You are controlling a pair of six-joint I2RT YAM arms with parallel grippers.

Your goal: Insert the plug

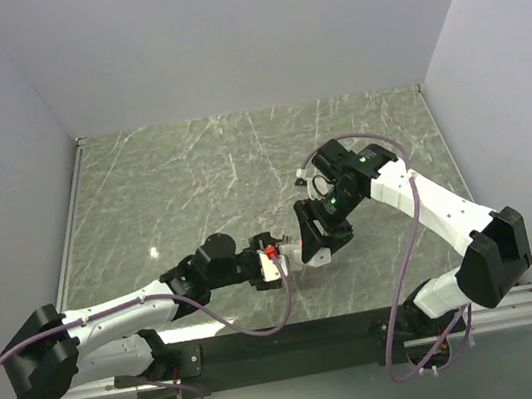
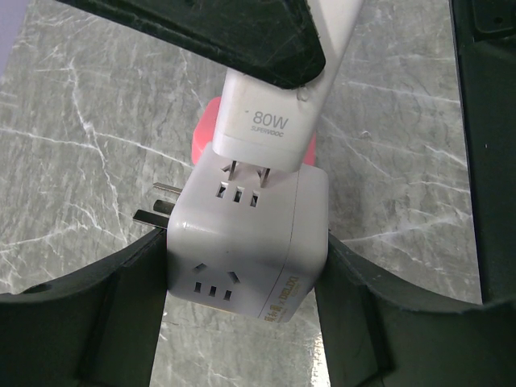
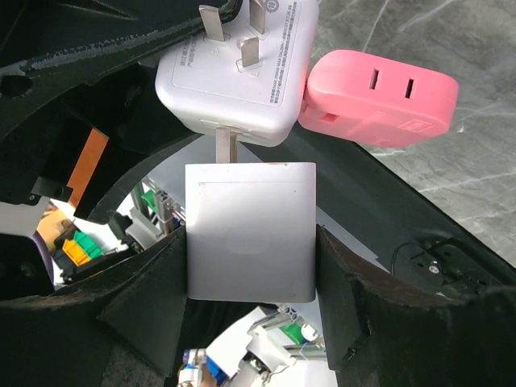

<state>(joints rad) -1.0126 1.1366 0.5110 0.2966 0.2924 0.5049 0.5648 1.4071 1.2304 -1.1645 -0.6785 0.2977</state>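
tabletop [image 1: 192,181] — grey-green veined marble | walls [image 1: 220,35] — plain pale | charger [image 2: 262,121] not yet in adapter [image 2: 242,242]

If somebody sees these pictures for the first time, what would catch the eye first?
Near the front middle of the table, the left fingers grip a white socket cube, and the right fingers hold a white charger against it. The charger's prongs are just short of the cube's slots, with bare metal showing. A pink adapter sits beside the cube.

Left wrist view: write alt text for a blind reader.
A white 80W charger has its prongs just outside the top socket of a white cube adapter, which the left claw grips on both sides. A pink plug shows behind the adapter.
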